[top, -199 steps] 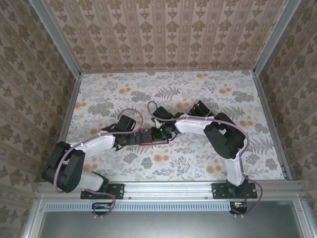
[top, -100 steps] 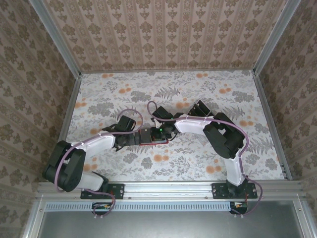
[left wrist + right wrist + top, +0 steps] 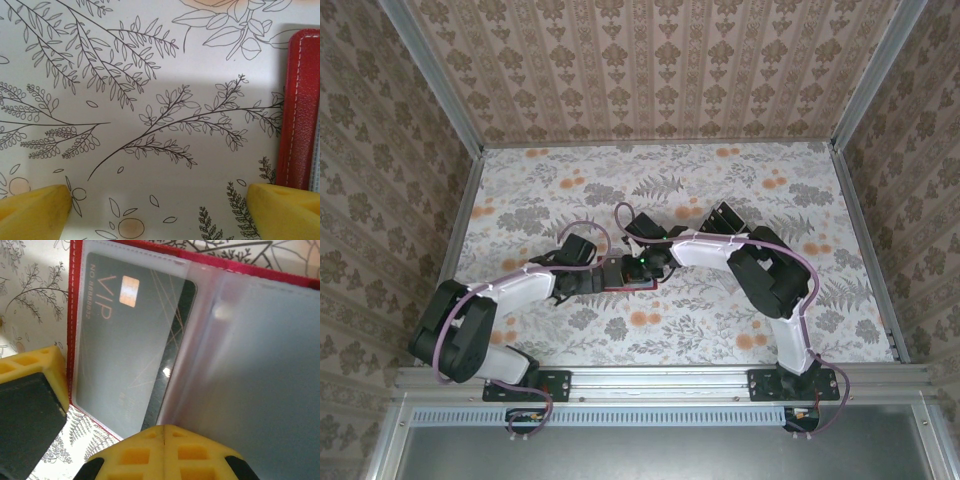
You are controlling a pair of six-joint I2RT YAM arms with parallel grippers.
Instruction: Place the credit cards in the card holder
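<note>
Card holder (image 3: 72,335) lies open; one credit card (image 3: 125,355) sleeved inside

The red card holder (image 3: 300,110) is seen at one edge of the view and is cut off by that edge; a line of white stitches is seen down its side; a thin grey strip (image 3: 315,170) is seen just beside it. The table (image 3: 150,75) next to the card holder is covered with a white cloth; black leafy twigs and pale orange flowers are drawn on it; a soft grey shadow is laid across it, up to the card holder. The left gripper (image 3: 160,212) is held wide open; one yellow fingertip (image 3: 285,210) is seen right under the low end of the card holder; whether they touch cannot be told; the other fingertip (image 3: 32,210) is seen far from the card holder, over bare cloth.
</note>
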